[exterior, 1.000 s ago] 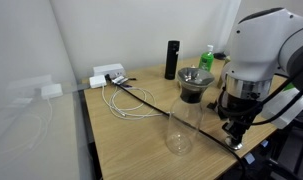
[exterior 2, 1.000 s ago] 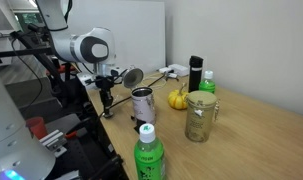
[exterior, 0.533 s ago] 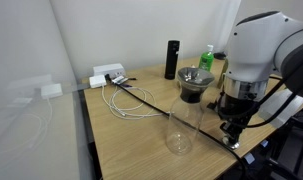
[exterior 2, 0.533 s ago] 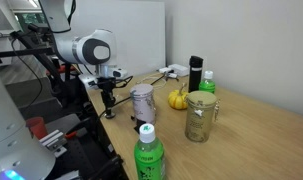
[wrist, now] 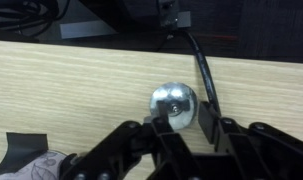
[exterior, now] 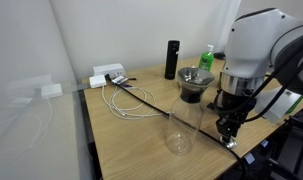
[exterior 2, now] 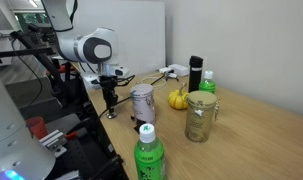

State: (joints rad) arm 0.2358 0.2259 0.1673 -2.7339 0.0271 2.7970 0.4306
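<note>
**Narrow jaws over a silver round piece at the table's edge**

Nearest to us, in the wrist view, the gripper (wrist: 181,130) points down at a small silver round piece (wrist: 174,100) lying on the light wooden table (wrist: 61,80). The jaws stand narrow, with 1 finger close at each side of the piece. We cannot tell whether they pinch it or stand just free of it. A black cable (wrist: 203,70) runs just beside the piece.

We judge that work here goes best with the 2 fingers centred on the piece and the wrist upright. A round, shiny thing is likely to slip or roll under an off-centre squeeze. The cable could also get caught in the grip.

In both exterior views the gripper (exterior: 229,132) (exterior 2: 109,100) hangs near the table's edge, so a rolling piece could drop off. Near it stands a glass carafe (exterior: 181,125) with a dripper (exterior: 195,80) on top, which calls for small sideways moves.

Farther back stand a green bottle (exterior: 208,55) and a black flask (exterior: 171,58). Loose white cables (exterior: 126,100) lie on the smooth wood, with white adapters (exterior: 106,75) at the far edge. Behind them is a plain pale wall (exterior: 141,30).
</note>
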